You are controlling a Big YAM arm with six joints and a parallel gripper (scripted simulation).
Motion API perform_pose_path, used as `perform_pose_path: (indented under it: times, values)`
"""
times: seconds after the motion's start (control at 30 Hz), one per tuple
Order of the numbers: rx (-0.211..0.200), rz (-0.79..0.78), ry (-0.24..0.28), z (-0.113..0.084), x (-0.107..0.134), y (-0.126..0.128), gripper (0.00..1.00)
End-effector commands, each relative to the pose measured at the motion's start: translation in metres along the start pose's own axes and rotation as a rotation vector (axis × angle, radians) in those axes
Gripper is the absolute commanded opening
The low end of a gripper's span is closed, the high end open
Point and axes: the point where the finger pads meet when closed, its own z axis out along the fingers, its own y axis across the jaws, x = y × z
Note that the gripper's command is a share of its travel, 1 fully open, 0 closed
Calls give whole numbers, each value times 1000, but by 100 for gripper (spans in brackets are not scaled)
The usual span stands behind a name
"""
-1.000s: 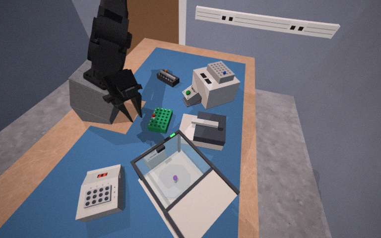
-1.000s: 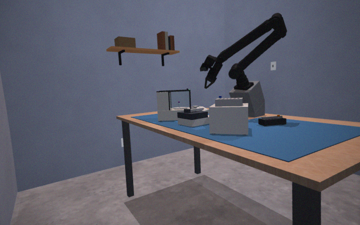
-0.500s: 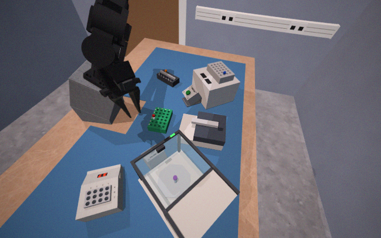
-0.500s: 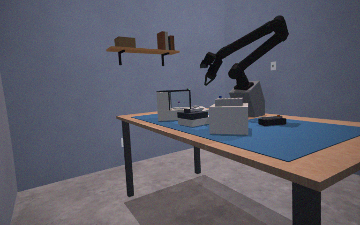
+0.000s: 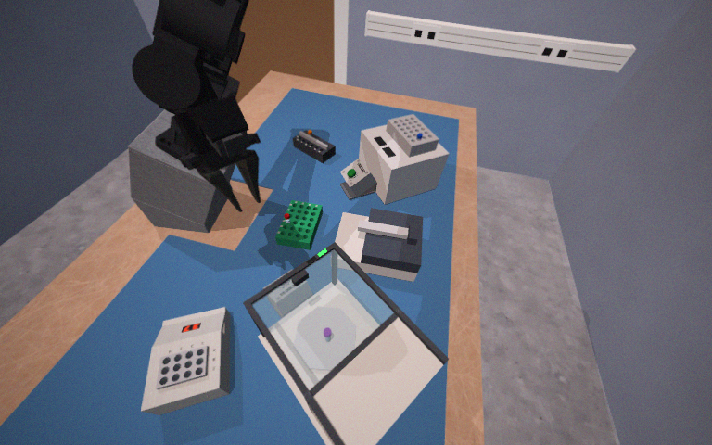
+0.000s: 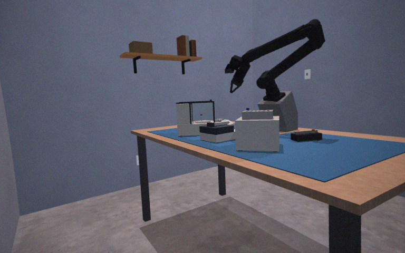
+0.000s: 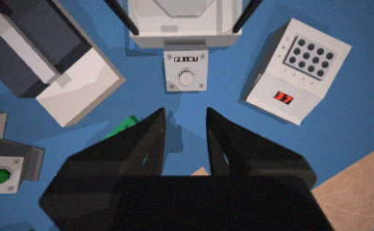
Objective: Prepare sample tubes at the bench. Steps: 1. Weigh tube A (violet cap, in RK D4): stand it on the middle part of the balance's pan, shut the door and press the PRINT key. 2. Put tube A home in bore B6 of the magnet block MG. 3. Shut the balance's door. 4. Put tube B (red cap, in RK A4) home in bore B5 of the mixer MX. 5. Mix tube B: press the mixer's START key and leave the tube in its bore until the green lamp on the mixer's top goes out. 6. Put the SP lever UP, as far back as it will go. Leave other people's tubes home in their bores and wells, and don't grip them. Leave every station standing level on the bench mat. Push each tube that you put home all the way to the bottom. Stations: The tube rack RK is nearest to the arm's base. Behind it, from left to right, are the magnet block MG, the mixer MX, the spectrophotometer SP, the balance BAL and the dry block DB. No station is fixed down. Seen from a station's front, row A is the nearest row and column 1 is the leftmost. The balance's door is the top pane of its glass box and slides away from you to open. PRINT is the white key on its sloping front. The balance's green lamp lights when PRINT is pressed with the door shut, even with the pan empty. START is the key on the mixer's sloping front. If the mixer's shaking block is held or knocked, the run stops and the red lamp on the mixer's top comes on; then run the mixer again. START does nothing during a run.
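The violet-capped tube A (image 5: 326, 332) (image 6: 201, 115) stands upright on the pan inside the balance (image 5: 371, 408) (image 7: 188, 42). The door's black handle (image 5: 299, 276) is at the box's front edge, with the pane over the pan. The green lamp (image 5: 322, 253) is lit. The PRINT key (image 7: 186, 78) is ahead of my gripper (image 5: 249, 207) (image 6: 231, 90) (image 7: 186, 115), which is partly open, empty and high in front of the rack. The red-capped tube B (image 5: 286, 216) stands in the green rack (image 5: 295, 243) (image 7: 122, 129). The mixer (image 5: 412, 184) (image 6: 257, 134) shows no lit lamp; its START key (image 5: 351, 172) (image 7: 0, 176) is green.
The magnet block (image 5: 324, 158) (image 6: 306, 136) holds an orange-capped tube; a blue-capped tube (image 5: 419, 135) is in the mixer. The spectrophotometer's light lever (image 5: 383, 229) (image 7: 22, 48) lies along its dark top. The dry block (image 5: 219, 380) (image 7: 270, 98) shows 37.
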Motion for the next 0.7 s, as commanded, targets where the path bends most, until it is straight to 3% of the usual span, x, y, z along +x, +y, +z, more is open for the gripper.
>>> perform_pose_path:
  times: [0.0, 0.5, 0.57, 0.67]
  values:
    - [18, -59, -39, -22, -32, 1, 30]
    - [18, -58, -36, -29, -35, 1, 30]
    - [-7, -142, -21, -15, -52, 2, 30]
    - [-16, -173, -13, -11, -59, 2, 30]
